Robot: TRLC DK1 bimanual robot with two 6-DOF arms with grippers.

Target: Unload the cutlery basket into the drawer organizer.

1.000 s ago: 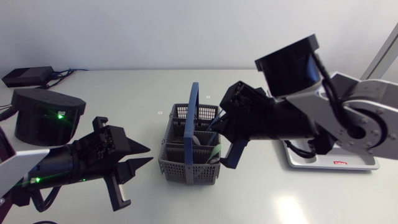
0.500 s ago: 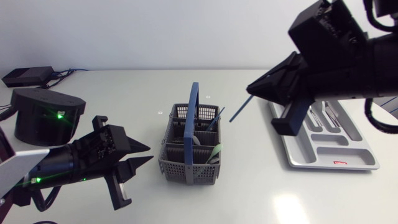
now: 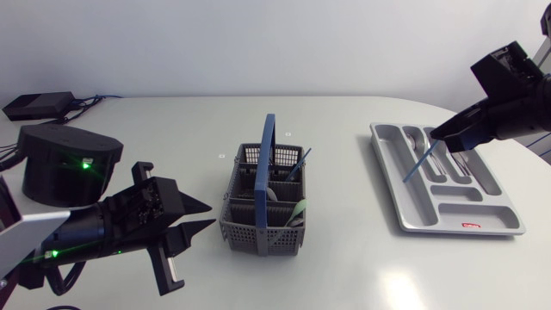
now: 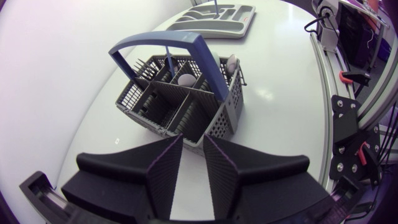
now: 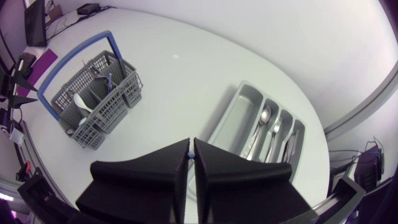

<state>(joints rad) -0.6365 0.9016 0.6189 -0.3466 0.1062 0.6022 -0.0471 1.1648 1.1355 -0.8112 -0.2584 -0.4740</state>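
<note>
— Taking twelve o'clock as the table's [image 3: 344,258] far edge seen from above, what lies round the cutlery basket [image 3: 263,207]?

— At its eight o'clock, close by but not touching, the left gripper [image 3: 210,214] points at it. The wedges stand slightly apart with nothing between them. The left arm's round black wrist housing sits at nine o'clock. A black box [image 3: 39,105] with cables lies far out at ten.

— Anything blocking the basket?

— Its own blue handle [image 3: 265,164] arches straight over the middle, running twelve to six, so the compartments open on either side of it. From the left wrist, the basket's nearest corner stands just ahead of the fingertips.

— What's inside it?

— A thin blue-handled piece [image 3: 299,163] leans out toward one o'clock, a pale spoon [image 3: 271,192] stands near the centre, and a green piece [image 3: 297,209] sits in a compartment on the three o'clock side.

— And the drawer organizer [image 3: 495,220]?

— Well apart, at the basket's three o'clock. Metal cutlery [image 5: 264,118] already lies in several of its long slots, spoons among them.

— The right arm?

— The right gripper [image 3: 435,135] hangs above the organizer, its wedges pinched together on a blue utensil [image 3: 419,161]. The utensil slants down toward seven o'clock over the organizer's slots. Whether its tip touches the tray, I cannot tell.
</note>
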